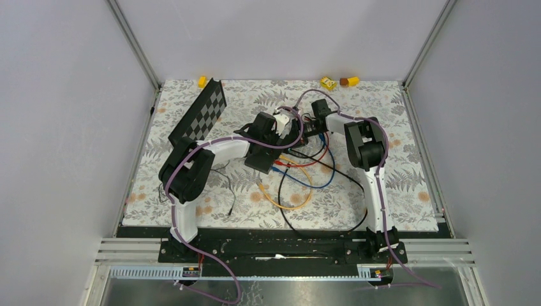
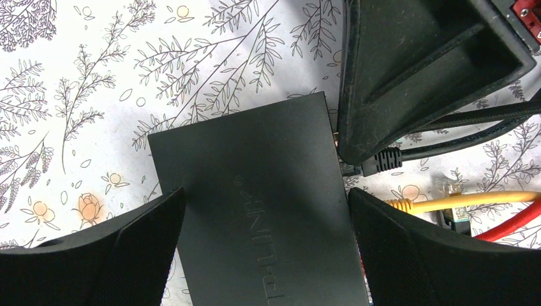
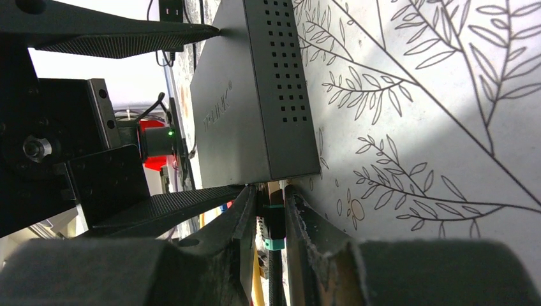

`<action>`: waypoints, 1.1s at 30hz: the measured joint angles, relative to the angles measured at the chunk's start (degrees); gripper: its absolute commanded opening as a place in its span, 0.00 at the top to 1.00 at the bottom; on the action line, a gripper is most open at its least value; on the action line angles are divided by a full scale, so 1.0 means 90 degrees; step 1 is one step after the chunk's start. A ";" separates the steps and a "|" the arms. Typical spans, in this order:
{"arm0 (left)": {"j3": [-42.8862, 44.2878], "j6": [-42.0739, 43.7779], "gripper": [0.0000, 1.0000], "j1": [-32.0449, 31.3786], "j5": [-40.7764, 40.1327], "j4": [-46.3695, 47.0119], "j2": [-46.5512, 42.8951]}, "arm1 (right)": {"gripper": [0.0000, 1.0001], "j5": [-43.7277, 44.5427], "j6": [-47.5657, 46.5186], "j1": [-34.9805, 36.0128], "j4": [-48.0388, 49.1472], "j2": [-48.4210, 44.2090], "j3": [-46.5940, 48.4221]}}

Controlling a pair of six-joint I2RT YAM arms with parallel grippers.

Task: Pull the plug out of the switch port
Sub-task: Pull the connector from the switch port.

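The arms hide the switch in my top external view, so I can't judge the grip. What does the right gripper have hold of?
Observer: In the right wrist view the right gripper is shut on a black plug with a teal band. The plug sits right at the end of the switch.
Operator: Is the left arm bracing the switch?
Observer: In the left wrist view the left gripper is open and straddles the switch, one finger on each long side. I cannot tell whether either finger touches it.
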 measured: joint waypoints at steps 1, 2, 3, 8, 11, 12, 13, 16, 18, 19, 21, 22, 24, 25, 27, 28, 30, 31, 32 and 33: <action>-0.0002 -0.0010 0.03 -0.0002 -0.0010 0.0002 0.0000 | 1.00 0.0000 -0.0104 0.0002 -0.0148 0.0027 0.0080; -0.0002 -0.0012 0.03 0.0000 -0.0010 0.0002 0.0000 | 1.00 0.0012 -0.0185 0.0007 -0.0245 0.0034 0.0121; -0.0002 -0.0012 0.03 0.0000 -0.0010 0.0005 0.0000 | 1.00 0.0022 -0.0236 0.0012 -0.0277 0.0034 0.0131; -0.0002 -0.0015 0.03 -0.0002 -0.0010 0.0005 0.0000 | 1.00 -0.0051 0.0051 -0.0002 0.0192 -0.0029 -0.0143; -0.0002 -0.0012 0.03 -0.0002 -0.0012 0.0005 0.0000 | 1.00 -0.0041 0.0396 -0.0012 0.0746 -0.0151 -0.0474; -0.0002 -0.0015 0.03 -0.0002 -0.0012 0.0005 0.0000 | 1.00 -0.0039 0.0488 -0.0012 0.0899 -0.0177 -0.0556; -0.0002 -0.0015 0.03 -0.0002 -0.0012 0.0005 0.0000 | 1.00 -0.0041 0.0559 -0.0017 0.0996 -0.0194 -0.0607; -0.0002 -0.0015 0.03 -0.0002 -0.0012 0.0005 0.0000 | 1.00 -0.0039 0.0719 -0.0024 0.1260 -0.0233 -0.0750; -0.0002 -0.0015 0.02 -0.0002 -0.0015 0.0005 0.0000 | 1.00 -0.0032 0.0782 -0.0024 0.1394 -0.0260 -0.0823; -0.0005 -0.0015 0.02 -0.0002 -0.0012 0.0005 0.0000 | 1.00 -0.0029 0.0799 -0.0024 0.1438 -0.0270 -0.0845; -0.0005 -0.0015 0.02 -0.0002 -0.0015 0.0007 0.0000 | 1.00 -0.0029 0.0821 -0.0024 0.1462 -0.0270 -0.0850; -0.0005 -0.0015 0.02 -0.0002 -0.0015 0.0005 0.0000 | 1.00 -0.0029 0.0818 -0.0024 0.1455 -0.0270 -0.0848; -0.0005 -0.0015 0.02 -0.0002 -0.0015 0.0007 0.0000 | 1.00 -0.0015 0.0741 -0.0024 0.1304 -0.0265 -0.0775; -0.0005 -0.0015 0.02 -0.0002 -0.0012 0.0007 0.0000 | 1.00 0.0005 0.0622 -0.0017 0.1081 -0.0233 -0.0648; -0.0007 -0.0017 0.02 -0.0002 -0.0017 0.0012 0.0000 | 1.00 -0.0007 0.0328 -0.0012 0.0568 -0.0112 -0.0330; -0.0010 -0.0017 0.02 -0.0002 -0.0019 0.0017 0.0000 | 1.00 -0.0032 0.0219 -0.0010 0.0372 -0.0061 -0.0206; -0.0019 -0.0017 0.02 -0.0002 -0.0027 0.0032 0.0000 | 1.00 -0.0049 0.0056 -0.0010 0.0126 -0.0002 -0.0075; -0.0019 -0.0017 0.02 -0.0002 -0.0027 0.0034 0.0000 | 1.00 -0.0044 0.0019 -0.0010 0.0087 0.0000 -0.0061; -0.0019 -0.0017 0.02 -0.0002 -0.0027 0.0034 0.0000 | 1.00 -0.0044 0.0007 -0.0005 0.0085 0.0000 -0.0058; -0.0019 -0.0019 0.02 -0.0002 -0.0029 0.0036 0.0000 | 1.00 -0.0046 0.0032 -0.0005 0.0124 0.0000 -0.0078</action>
